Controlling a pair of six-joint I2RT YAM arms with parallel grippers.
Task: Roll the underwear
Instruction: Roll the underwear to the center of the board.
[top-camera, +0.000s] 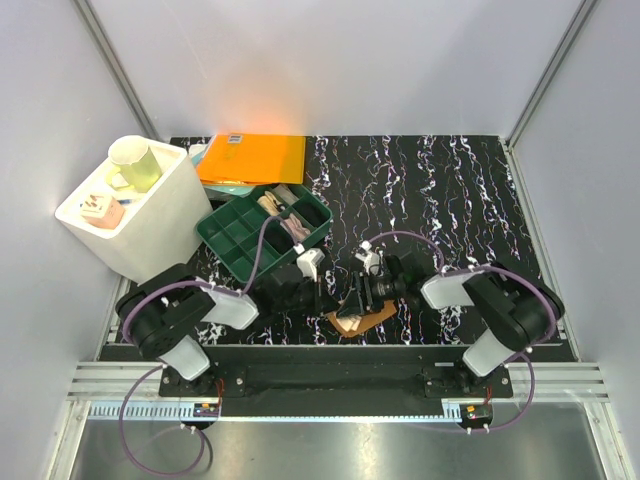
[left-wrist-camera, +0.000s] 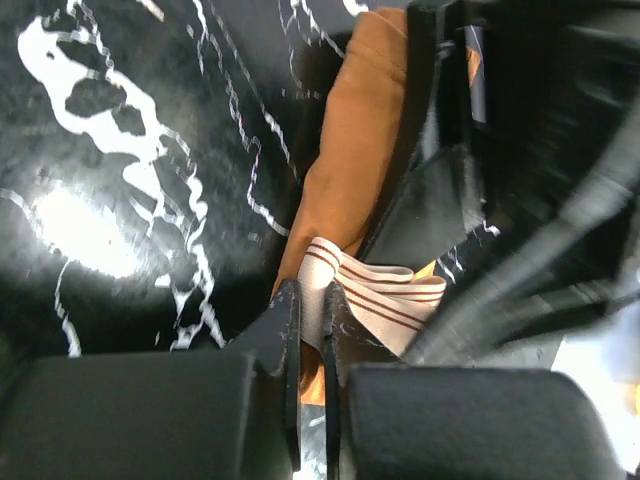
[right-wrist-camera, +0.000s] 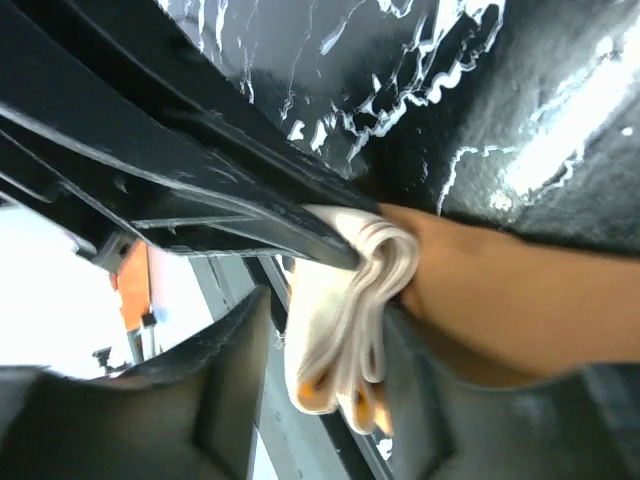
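Observation:
The brown underwear (top-camera: 365, 320) lies bunched on the black marbled table near the front edge, between both grippers. In the left wrist view its brown cloth (left-wrist-camera: 355, 150) runs up from a pale striped waistband (left-wrist-camera: 395, 290). My left gripper (left-wrist-camera: 312, 300) is shut on a fold of that waistband; it also shows in the top view (top-camera: 325, 295). My right gripper (right-wrist-camera: 335, 390) is open, jaws on either side of the folded waistband bundle (right-wrist-camera: 345, 320), with a gap on one side; it also shows in the top view (top-camera: 358, 293). The black underwear is out of view.
A green compartment tray (top-camera: 262, 235) stands just behind the left arm. An orange folder (top-camera: 252, 158) lies at the back. A white bin (top-camera: 140, 215) with a green cup (top-camera: 135, 163) stands at the left. The table's front rail (top-camera: 330, 380) is close below the grippers.

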